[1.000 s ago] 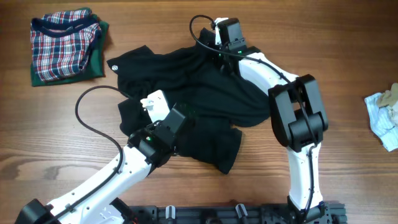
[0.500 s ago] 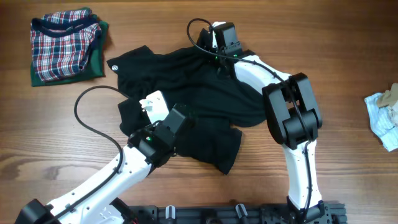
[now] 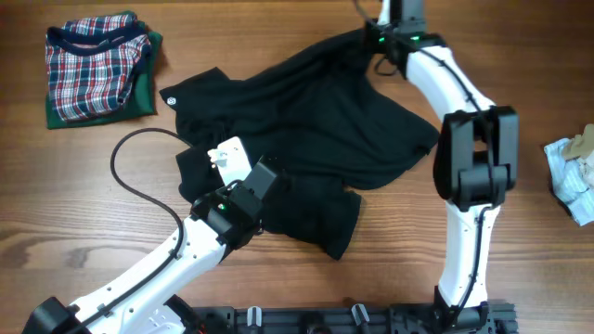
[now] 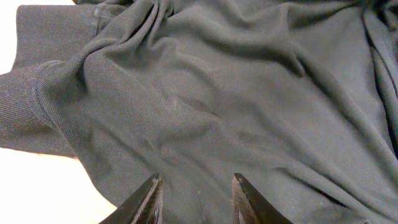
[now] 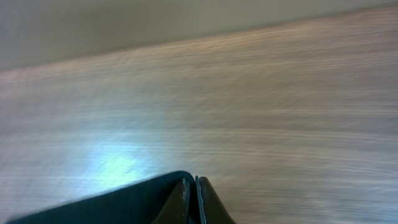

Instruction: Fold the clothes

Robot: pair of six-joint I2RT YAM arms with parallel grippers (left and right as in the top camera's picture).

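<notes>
Judging this as barely begun, I am looking at a black shirt (image 3: pixel 316 130) that is lying rumpled across the middle of the table (image 3: pixel 74 204), with no clean fold made in it anywhere. My right gripper (image 5: pixel 194 190) is sitting at the far edge of the scene with its jaws pressed together, and a sliver of dark fabric is showing at them, so I am reading it as pinching the shirt's far edge; from overhead the cloth is drawing up into a peak toward that arm. My left gripper (image 4: pixel 196 186) is hovering over the near left part of the shirt with its jaws parted, clamping nothing, and I cannot tell whether the tips are touching the fabric. The near edge is bunching over itself and one sleeve is sticking out toward the left, so I am thinking the flattening is what is underway now. Spreading the shirt smooth, bringing the sleeves in and making the folds are all remaining. A plaid garment (image 3: pixel 93 65) is lying at the far left and a pale cloth (image 3: pixel 575 176) at the right edge, both well apart from the shirt.
</notes>
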